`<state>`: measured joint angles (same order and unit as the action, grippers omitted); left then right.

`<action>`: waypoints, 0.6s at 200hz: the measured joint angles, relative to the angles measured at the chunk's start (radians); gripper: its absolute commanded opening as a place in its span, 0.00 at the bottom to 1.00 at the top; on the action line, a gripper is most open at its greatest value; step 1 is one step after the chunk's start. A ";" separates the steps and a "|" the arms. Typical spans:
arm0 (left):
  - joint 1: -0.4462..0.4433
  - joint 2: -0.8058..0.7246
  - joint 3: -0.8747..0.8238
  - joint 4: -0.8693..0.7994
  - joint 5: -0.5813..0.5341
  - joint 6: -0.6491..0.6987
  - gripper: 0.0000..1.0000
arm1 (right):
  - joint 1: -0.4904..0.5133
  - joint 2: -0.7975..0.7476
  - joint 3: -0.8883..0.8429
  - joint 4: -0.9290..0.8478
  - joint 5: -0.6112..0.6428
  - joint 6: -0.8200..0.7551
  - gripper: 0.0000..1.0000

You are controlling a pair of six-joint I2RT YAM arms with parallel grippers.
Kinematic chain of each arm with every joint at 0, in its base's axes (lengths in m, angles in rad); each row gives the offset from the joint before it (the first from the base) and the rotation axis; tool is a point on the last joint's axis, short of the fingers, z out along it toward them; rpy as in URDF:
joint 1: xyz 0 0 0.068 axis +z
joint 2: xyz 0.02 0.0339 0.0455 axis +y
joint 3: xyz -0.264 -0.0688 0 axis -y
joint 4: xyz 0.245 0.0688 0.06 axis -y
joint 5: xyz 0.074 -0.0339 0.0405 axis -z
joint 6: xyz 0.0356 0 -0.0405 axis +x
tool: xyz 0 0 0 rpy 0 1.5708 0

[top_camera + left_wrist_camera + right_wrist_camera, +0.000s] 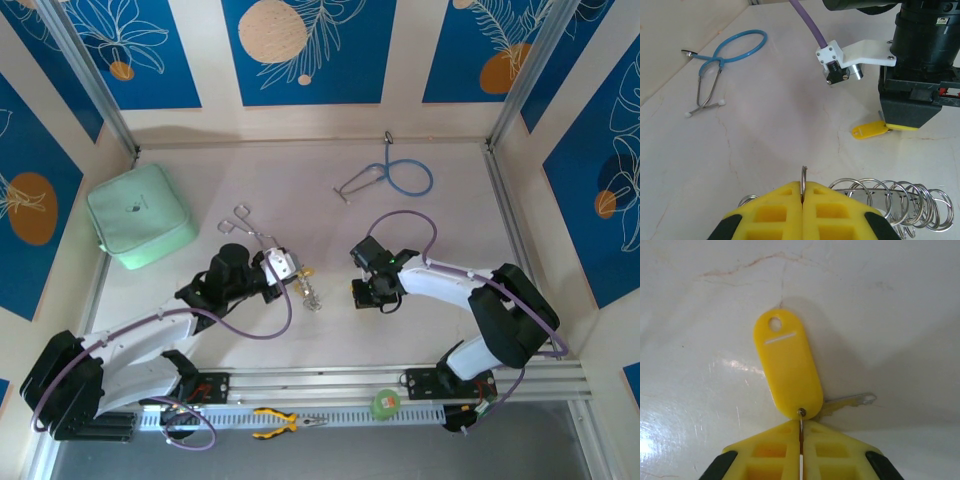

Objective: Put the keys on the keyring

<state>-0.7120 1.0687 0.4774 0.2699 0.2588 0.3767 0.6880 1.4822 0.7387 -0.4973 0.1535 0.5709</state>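
Between the closed yellow pads of the left gripper [803,194] stands the thin wire of the keyring [803,173], pinched upright, with its small rings [900,200] fanned out low to the right in the left wrist view. Ahead and to the right of it, across bare table [765,125], the right gripper [801,434] is shut on the little loop of a key [787,367]. Its yellow tag lies flat, long axis pointing straight away from the fingers, and the metal blade [852,401] sticks out sideways beneath. Each arm already holds its half, so the join seems to depend on bringing that loop leftward to the ring wire. The tag bears only a hole and a white line, no writing. A label [942,21] on the right arm is too small to read.
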 measured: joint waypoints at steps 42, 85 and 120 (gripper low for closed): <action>0.000 0.000 0.000 0.000 0.000 0.000 0.00 | 0.000 0.000 0.002 -0.012 0.008 0.005 0.17; 0.000 0.000 0.000 0.000 0.000 0.000 0.00 | 0.000 0.000 0.014 -0.016 0.026 0.007 0.17; 0.000 0.000 0.000 0.000 0.000 0.000 0.00 | 0.000 0.000 0.019 -0.017 0.035 0.007 0.17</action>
<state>-0.7120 1.0683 0.4774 0.2699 0.2588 0.3767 0.6880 1.4822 0.7578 -0.5140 0.1883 0.5777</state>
